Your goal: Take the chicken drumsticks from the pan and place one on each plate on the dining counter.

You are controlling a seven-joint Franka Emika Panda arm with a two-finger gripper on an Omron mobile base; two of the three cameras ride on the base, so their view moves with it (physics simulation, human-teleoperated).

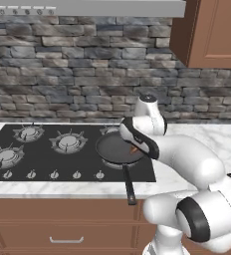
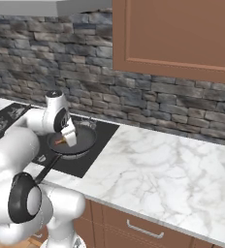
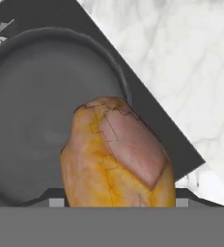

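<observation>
The round dark pan (image 1: pixel 110 149) sits on the front right burner, its black handle (image 1: pixel 129 187) pointing toward the counter's front edge. My gripper (image 1: pixel 135 145) hangs low over the pan's right side, shut on a golden orange-brown chicken drumstick (image 3: pixel 116 154). In the hand view the drumstick stands close up between the fingers and hides their tips, with bare pan (image 3: pixel 36 120) floor behind it. From the right, a small orange piece of the drumstick (image 2: pixel 60 142) peeks out under the gripper (image 2: pixel 68 138) above the pan (image 2: pixel 83 140). The plates and the dining counter are out of view.
The black cooktop (image 1: pixel 38 164) has several burners to the pan's left. White marble worktop (image 2: pixel 153 164) stretches to the right of the stove. A stone wall runs behind, and a wooden wall cabinet (image 2: pixel 172 34) hangs above the worktop.
</observation>
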